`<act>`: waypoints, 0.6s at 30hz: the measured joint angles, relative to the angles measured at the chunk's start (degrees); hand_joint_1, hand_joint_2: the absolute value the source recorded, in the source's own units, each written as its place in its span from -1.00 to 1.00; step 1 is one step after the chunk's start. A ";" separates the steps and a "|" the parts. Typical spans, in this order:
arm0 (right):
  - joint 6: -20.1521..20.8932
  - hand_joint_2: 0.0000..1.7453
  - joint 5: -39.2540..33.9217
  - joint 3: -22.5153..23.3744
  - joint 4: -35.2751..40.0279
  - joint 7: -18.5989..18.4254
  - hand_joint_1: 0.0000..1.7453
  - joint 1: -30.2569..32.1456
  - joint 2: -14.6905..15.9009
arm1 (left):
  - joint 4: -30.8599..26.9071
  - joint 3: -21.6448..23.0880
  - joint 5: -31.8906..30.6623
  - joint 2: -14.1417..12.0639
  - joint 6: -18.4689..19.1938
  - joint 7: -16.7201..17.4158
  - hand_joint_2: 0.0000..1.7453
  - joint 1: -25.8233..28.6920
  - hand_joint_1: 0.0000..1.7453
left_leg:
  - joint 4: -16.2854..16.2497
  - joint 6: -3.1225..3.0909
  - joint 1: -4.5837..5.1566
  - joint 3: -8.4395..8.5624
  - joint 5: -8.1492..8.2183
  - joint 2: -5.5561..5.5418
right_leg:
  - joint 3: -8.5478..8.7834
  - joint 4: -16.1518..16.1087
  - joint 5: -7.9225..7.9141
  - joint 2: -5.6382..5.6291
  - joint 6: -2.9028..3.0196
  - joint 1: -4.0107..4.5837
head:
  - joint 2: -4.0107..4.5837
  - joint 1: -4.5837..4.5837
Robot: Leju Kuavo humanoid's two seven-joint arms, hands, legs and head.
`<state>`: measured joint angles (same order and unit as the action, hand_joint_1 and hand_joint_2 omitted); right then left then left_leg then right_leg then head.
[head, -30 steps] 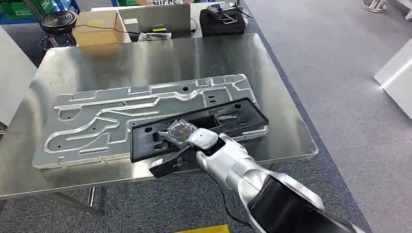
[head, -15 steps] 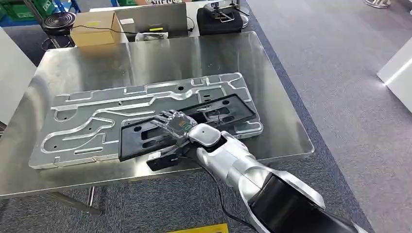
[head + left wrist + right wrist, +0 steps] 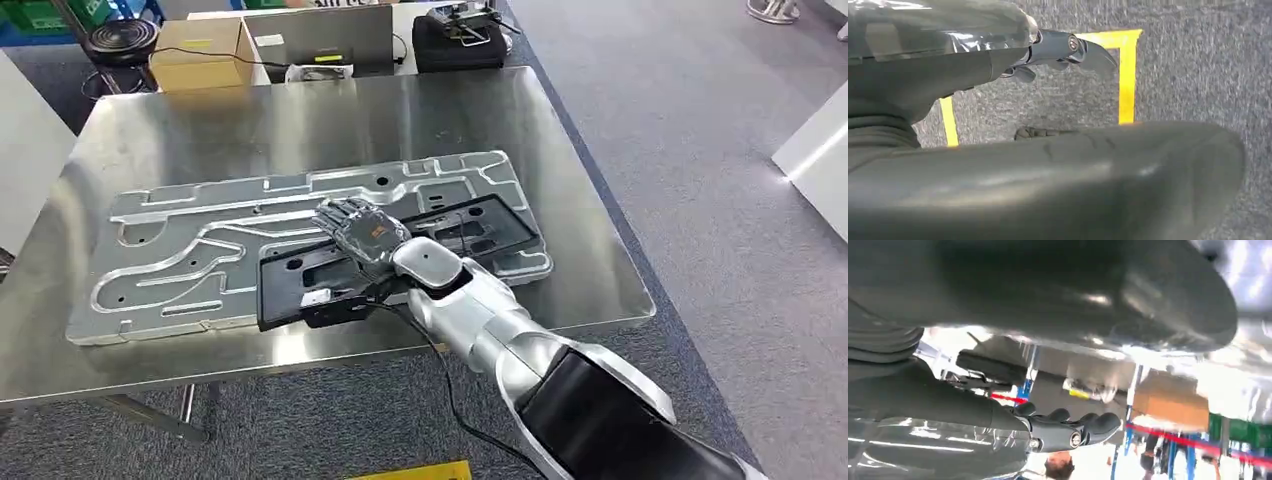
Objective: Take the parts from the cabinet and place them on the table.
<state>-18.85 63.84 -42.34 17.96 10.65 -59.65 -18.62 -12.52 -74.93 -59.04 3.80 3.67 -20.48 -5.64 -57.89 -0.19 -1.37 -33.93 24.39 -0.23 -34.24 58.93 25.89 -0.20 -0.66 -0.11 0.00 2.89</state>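
Looking at the head view, the right hand (image 3: 362,235) is hovering over the black part (image 3: 400,258), fingers spread and flat-ish, not wrapped around anything afaict. So I'm calling it released, holding nothing. The black part is a long frame w/ cutouts, lying flat and at a slight angle across the near right portion of the big aluminium plate (image 3: 250,235), which is itself lying flat on the steel desk (image 3: 300,120). Makes sense imo: the plate is wide and level, so stacking the thinner frame on it is giving it full support instead of letting one end hang off the desk edge. One near corner of the frame is poking just past the plate's front edge tho.

Left hand (image 3: 1068,50) is hanging down by the carpet w/ the yellow floor tape (image 3: 1125,75) under it, fingers loosely curled, nothing in it. Probably just parked out of the way bc this is a one-arm drop.

Back of the desk has a cardboard box (image 3: 195,52), a laptop (image 3: 320,35) and a black case (image 3: 455,45), well apart from the parts, so no clash there.

My guess is the placing step is basically done and the arm needs to lift straight up so the fingers aren't dragging the frame sideways.
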 joint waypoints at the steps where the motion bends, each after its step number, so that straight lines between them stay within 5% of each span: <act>1: -2.31 -1.00 -1.32 1.00 0.57 1.21 -1.00 -0.23 0.37 | 0.00 0.00 0.00 -0.02 0.00 -0.04 -1.00 -0.05 -1.00 | 0.01 -0.39 0.00 -0.08 -0.01 0.02 | -1.30 2.59 1.87 0.03 -0.25 0.01 | 0.00 0.00; 3: -6.16 -1.00 -4.48 3.55 1.71 4.13 -1.00 -0.39 1.21 | 0.00 0.00 0.02 -0.02 0.00 -0.09 -1.00 0.00 -1.00 | -0.01 -0.58 0.10 -0.18 -0.02 0.01 | -5.84 12.15 6.36 0.03 -0.68 -0.21 | 0.00 0.00; 5: -9.96 -1.00 -8.31 6.92 3.56 7.98 -1.00 -0.31 2.44 | 0.00 -0.02 0.11 -0.02 0.13 -0.22 -1.00 0.10 -1.00 | -0.08 -0.61 0.15 -0.22 0.00 -0.06 | -8.80 17.73 7.49 0.03 -0.84 -0.25 | 0.00 0.00; 7: -13.85 -1.00 -12.00 10.71 7.38 10.98 -1.00 0.07 4.23 | 0.00 -0.02 0.61 -0.02 0.33 -0.41 -1.00 0.21 -1.00 | -0.17 -0.64 0.24 -0.18 0.03 -0.19 | -6.83 12.84 3.67 0.03 -0.52 -0.23 | 0.00 0.00; 9: -17.27 -1.00 -13.52 15.57 14.69 11.65 -1.00 1.73 7.29 | 0.00 -0.09 1.33 0.19 0.52 -0.65 -1.00 0.28 -1.00 | -0.16 -0.56 0.38 0.02 0.11 -0.44 | -1.27 1.37 -1.68 0.04 0.50 0.09 | 0.00 0.00; 13: -19.40 -1.00 -13.03 24.44 32.63 11.28 -1.00 9.67 14.25 | 0.02 -0.46 2.96 0.50 0.66 -1.09 -1.00 0.66 -1.00 | 0.03 0.35 0.32 0.08 0.15 -0.86 | -0.21 -1.18 -1.22 0.42 0.96 0.79 | 0.00 0.00; 15: -20.28 -1.00 -14.19 32.02 47.81 12.81 -1.00 20.13 20.23 | 0.02 -1.33 4.33 0.59 0.66 -1.49 -1.00 1.11 -1.00 | -0.05 0.60 0.27 0.35 0.69 -1.27 | 1.37 -2.79 -1.57 1.53 1.22 -0.04 | 0.00 0.02; 16: -20.25 -1.00 -16.61 36.86 53.95 15.06 -1.00 25.51 22.98 | 0.02 -1.83 4.78 0.68 0.66 -1.73 -1.00 1.50 -1.00 | -1.80 0.67 0.59 -0.09 2.29 -0.52 | 1.98 -3.28 -1.49 2.01 1.47 0.02 | 0.00 0.00; 18: -18.43 -1.00 -22.92 46.35 63.48 20.54 -1.00 34.69 26.81 | 0.02 -2.51 5.62 0.74 0.57 -2.01 -1.00 2.45 -1.00 | -10.44 0.88 0.47 -3.77 7.37 -0.14 | 2.06 -3.32 -1.25 2.67 1.78 0.09 | 0.00 0.02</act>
<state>-37.27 40.92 4.00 81.45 31.19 -24.96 8.18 -12.50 -77.44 -53.42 4.55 4.24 -22.49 -3.19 -68.33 0.69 -0.90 -37.70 31.76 -0.37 -32.19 55.61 24.65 2.47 1.13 -0.02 0.00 2.91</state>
